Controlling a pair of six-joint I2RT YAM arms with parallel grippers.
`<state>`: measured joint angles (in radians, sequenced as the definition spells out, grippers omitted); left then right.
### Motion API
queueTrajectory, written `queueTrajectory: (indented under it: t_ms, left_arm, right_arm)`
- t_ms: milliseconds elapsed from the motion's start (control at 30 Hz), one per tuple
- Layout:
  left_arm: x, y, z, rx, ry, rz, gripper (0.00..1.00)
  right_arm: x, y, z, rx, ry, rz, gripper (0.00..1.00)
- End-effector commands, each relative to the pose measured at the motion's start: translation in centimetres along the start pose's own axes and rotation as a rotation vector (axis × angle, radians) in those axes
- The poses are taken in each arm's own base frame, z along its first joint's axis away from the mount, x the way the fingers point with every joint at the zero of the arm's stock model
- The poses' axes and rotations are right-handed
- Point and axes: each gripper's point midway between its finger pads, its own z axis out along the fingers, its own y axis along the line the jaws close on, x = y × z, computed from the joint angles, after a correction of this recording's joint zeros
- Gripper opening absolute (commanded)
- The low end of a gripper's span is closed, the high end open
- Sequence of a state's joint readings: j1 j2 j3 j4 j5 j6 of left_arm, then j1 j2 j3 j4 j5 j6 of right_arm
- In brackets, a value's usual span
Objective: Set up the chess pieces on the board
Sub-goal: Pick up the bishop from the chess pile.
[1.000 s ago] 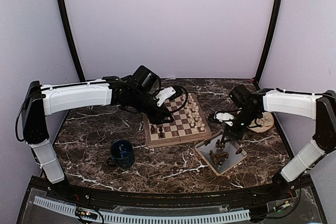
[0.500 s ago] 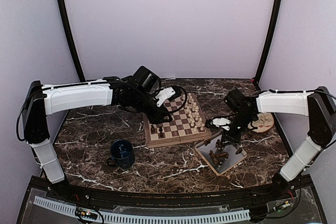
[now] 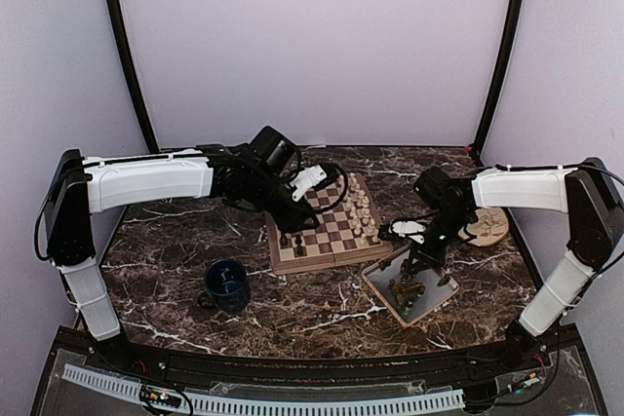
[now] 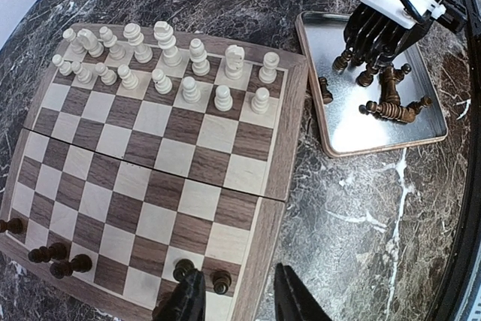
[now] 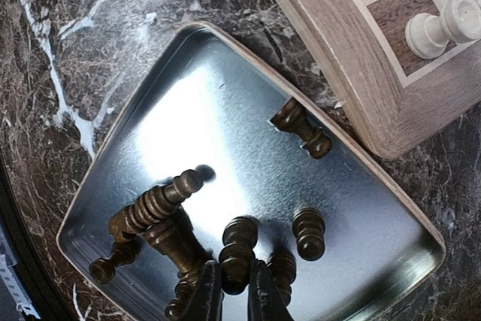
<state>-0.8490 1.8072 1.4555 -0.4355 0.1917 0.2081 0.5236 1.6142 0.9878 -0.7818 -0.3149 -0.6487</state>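
Nearest the arm bases: a blue mug on the marble table, no part in this.

Right of it, the grey tray. Loose dark pieces lie in it, most on their sides, some heaped. The right gripper is down in the tray, fingers drawn in close on one dark piece, pinching it.

Step in hand, by my reading: picking a dark piece out of the tray for the board. The next move calls for a straight lift clear of the heap and the tray rim. After that comes a carry to the dark side and an upright set-down on a free square.

The board sits just beside the tray. White pieces fill two rows along one edge. A few placed dark pieces stand at the opposite edge. The left gripper hovers over that edge, fingers spread, nothing between them.

Farthest: a round plate, partly covered by the right arm.

Hard to make out:
- Which kind of piece is pinched.
- How firm the hold is, as the frame edge cuts off the fingers.
- How many pieces are in the heap.
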Motion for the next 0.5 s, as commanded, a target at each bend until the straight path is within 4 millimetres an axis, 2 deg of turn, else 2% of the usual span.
queueTrajectory:
  t_ms: [0, 267, 367, 467]
  left_arm:
    - [0.8, -0.2, 0.2, -0.005, 0.030, 0.016, 0.34]
    - [1.0, 0.8, 0.3, -0.070, 0.042, 0.003, 0.34]
    - [1.0, 2.9, -0.1, -0.187, 0.052, -0.045, 0.34]
    - [1.1, 5.7, -1.0, -0.306, 0.065, -0.121, 0.33]
  right_arm:
    - [-1.2, 1.5, -1.7, -0.049, -0.044, -0.027, 0.08]
    - [-2.3, 0.6, -3.8, 0.016, -0.054, -0.042, 0.07]
    - [-4.1, -0.1, -5.3, 0.044, -0.094, -0.052, 0.08]
    - [-7.0, -1.5, -7.2, 0.096, -0.155, -0.055, 0.08]
